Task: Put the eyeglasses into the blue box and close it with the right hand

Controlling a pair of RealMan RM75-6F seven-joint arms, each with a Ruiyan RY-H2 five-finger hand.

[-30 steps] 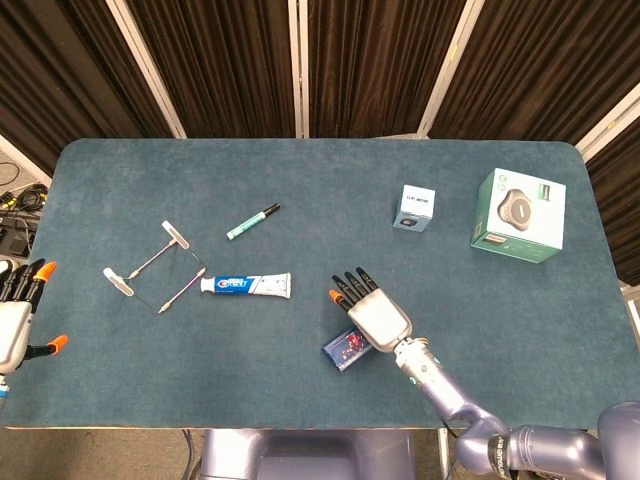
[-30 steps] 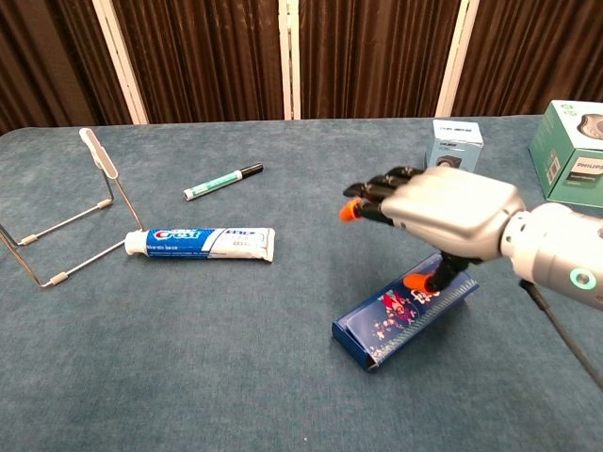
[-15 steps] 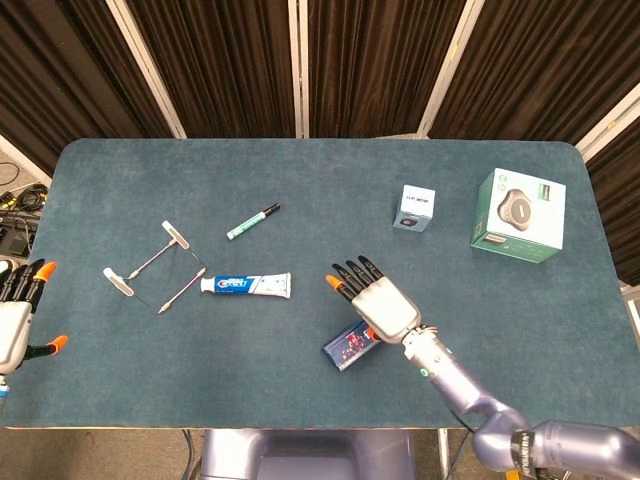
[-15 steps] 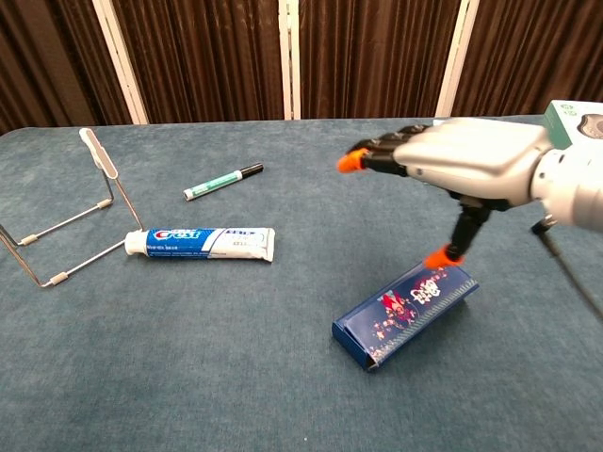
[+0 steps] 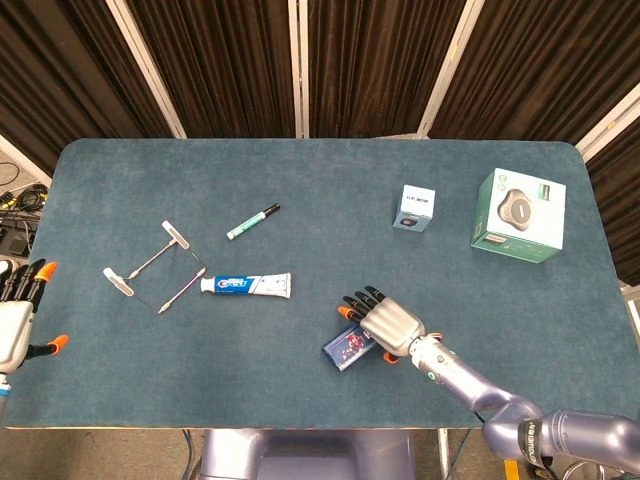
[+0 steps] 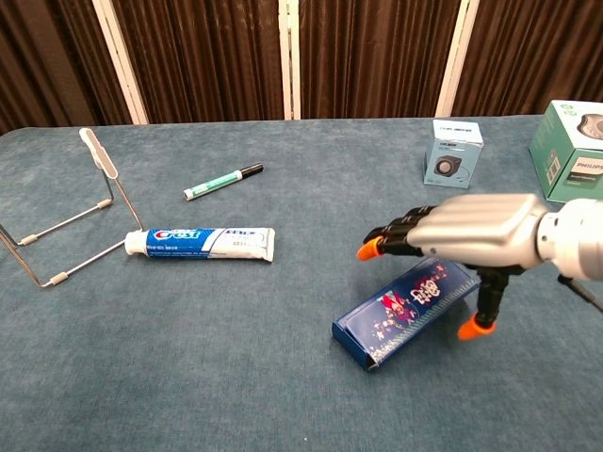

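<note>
A folding wire stand with white end bars stands on the table's left side, also seen at the left in the chest view point(image 6: 66, 221). The blue box point(image 5: 349, 348) with a printed lid lies near the front edge, its lid down point(image 6: 405, 311). My right hand point(image 5: 388, 325) hovers flat over the box's right end point(image 6: 471, 231), fingers stretched out and holding nothing, the thumb pointing down beside the box. My left hand point(image 5: 15, 315) waits at the table's left edge with fingers spread, empty.
A toothpaste tube point(image 5: 246, 285) lies between the wire stand and the box. A green marker point(image 5: 252, 221) sits behind it. A small pale box point(image 5: 414, 208) and a larger green box point(image 5: 519, 214) stand at the back right.
My right hand rose off the box, then came back down further right. Its thumb has left the lid and now hangs beside the box's right end. The box has not moved.
</note>
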